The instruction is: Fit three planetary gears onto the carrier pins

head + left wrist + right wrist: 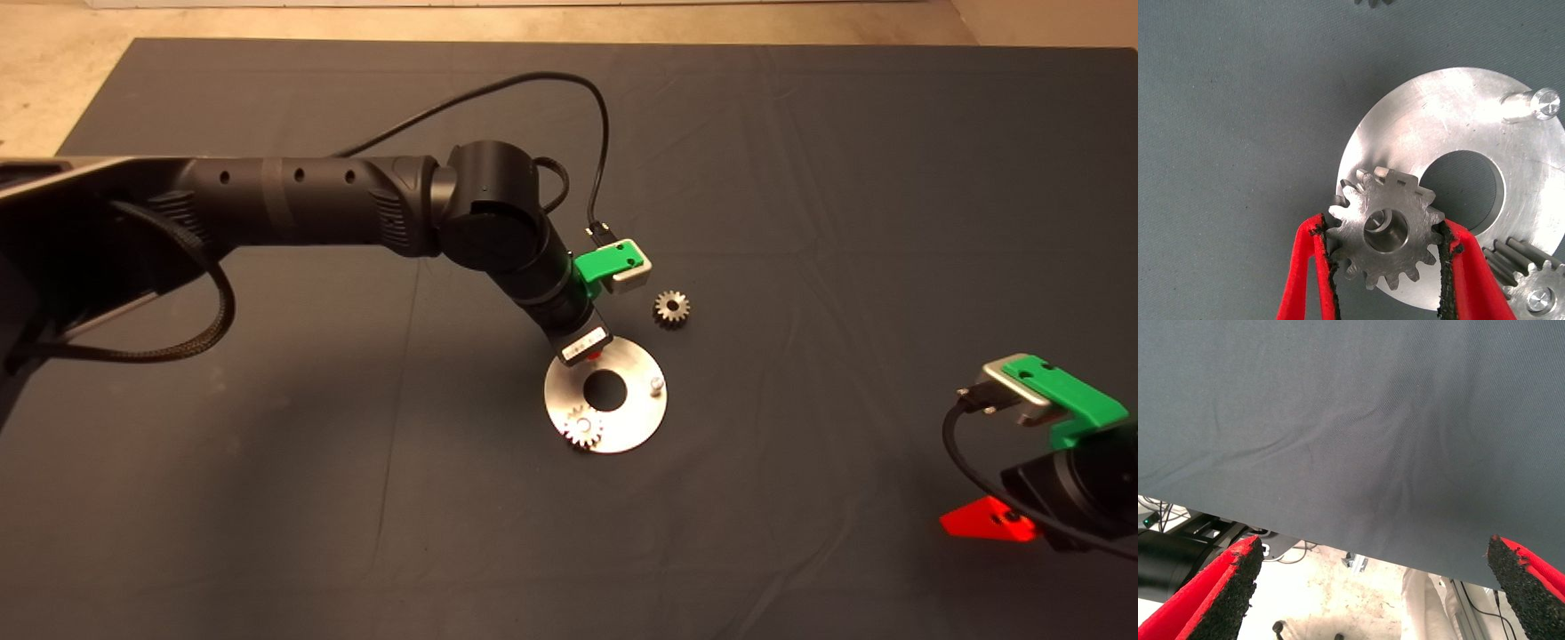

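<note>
Here we see the right gripper (987, 524) parked nearest us at the lower right edge of the mat (800, 178), its fingers (1225, 593) spread wide with only bare cloth between them and the floor showing past the mat's edge; it touches nothing. Further in, near the middle of the mat, lies the shiny round disc (636, 418) with its large centre hole; on its near side one gear (583, 428) already sits on a pin, the pin's tip showing through the gear's hole in the left wrist view (1538, 300); on the right side of the disc a second pin (656, 385) stands bare and upright. Over the far edge of the disc hangs the left gripper (591, 354), its arm coming in from the left; its fingers (1471, 267) pinch a second gear (1386, 227) by the teeth on both sides, held flat over the disc beside the centre hole; through this gear's hole we glimpse something silvery, but whether the gear is seated we cannot tell. Farthest off, a third gear (672, 308) lies flat on the mat just beyond the disc, apart from it and untouched.
</note>
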Robot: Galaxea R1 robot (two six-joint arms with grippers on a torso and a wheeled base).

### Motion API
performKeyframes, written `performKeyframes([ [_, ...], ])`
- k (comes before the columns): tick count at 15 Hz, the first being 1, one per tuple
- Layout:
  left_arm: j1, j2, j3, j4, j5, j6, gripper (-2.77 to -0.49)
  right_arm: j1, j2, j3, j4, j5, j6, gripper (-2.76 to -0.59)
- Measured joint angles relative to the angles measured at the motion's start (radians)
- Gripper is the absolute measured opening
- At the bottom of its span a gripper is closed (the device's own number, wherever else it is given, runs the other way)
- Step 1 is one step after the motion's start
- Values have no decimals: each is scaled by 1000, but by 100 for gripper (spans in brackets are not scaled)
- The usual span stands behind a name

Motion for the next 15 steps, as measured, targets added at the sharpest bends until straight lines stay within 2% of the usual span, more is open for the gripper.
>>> performKeyframes([
  [15, 3, -14, 0, -2, -10, -12, -271, 0, 0, 0, 0, 0, 0, -86],
])
